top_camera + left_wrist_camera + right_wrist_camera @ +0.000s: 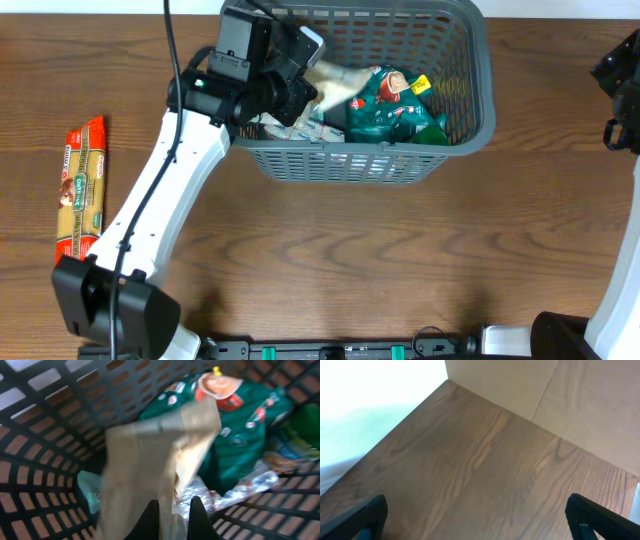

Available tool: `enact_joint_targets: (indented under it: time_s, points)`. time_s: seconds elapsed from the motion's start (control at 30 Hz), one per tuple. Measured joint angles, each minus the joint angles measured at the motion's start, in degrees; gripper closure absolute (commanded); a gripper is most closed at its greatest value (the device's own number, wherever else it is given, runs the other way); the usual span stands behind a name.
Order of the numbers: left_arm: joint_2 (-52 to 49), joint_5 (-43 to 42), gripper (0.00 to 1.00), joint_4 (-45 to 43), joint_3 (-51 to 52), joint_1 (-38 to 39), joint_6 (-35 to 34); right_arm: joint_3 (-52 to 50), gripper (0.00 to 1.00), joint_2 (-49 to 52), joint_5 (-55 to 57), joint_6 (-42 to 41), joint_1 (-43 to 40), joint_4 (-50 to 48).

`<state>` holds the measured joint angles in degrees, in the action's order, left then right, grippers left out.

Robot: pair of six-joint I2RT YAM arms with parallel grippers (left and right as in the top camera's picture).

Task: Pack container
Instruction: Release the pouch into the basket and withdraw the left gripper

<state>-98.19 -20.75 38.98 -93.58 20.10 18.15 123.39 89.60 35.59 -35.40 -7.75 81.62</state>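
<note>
The dark grey container (pixel 460 130) stands at the top middle of the table. My left gripper (pixel 312 88) reaches inside its left half and is shut on a beige packet (pixel 345 82), which hangs over the other packets. In the left wrist view my left gripper (pixel 175 519) pinches the beige packet (pixel 155 460) at its lower edge. A green packet (pixel 385 105) lies in the container beside it and also shows in the left wrist view (pixel 240 425). A silvery packet (pixel 240 487) lies underneath. My right gripper (pixel 477 520) is open and empty over bare table at the far right.
A red pasta packet (pixel 82 188) lies on the table at the far left, well outside the container. The right arm (pixel 622 80) sits at the right edge. A light wooden wall (pixel 545 390) borders the table in the right wrist view.
</note>
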Motion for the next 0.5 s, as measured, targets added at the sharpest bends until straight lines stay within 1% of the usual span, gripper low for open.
enact_joint_targets:
  time_s: [0.17,0.2,0.23,0.27,0.5]
  points:
    - [-0.20,1.38,0.93,-0.04,0.00,-0.09,0.35,0.00,0.01,0.00,0.00,0.00,0.00,0.00]
    - [-0.20,1.53,0.63,-0.04,0.00,-0.13,0.37,0.00,0.01,0.00,0.00,0.00,0.00,0.00]
    - [-0.20,1.70,0.13,-0.04,0.00,-0.15,0.79,0.00,0.01,0.00,0.00,0.00,0.00,0.00]
    - [-0.20,1.73,0.01,-0.07,0.00,-0.15,0.85,0.00,0.01,0.00,0.00,0.00,0.00,0.00]
    - [-0.17,1.86,0.01,-0.72,0.00,-0.15,0.94,0.00,0.01,0.00,0.00,0.00,0.00,0.00]
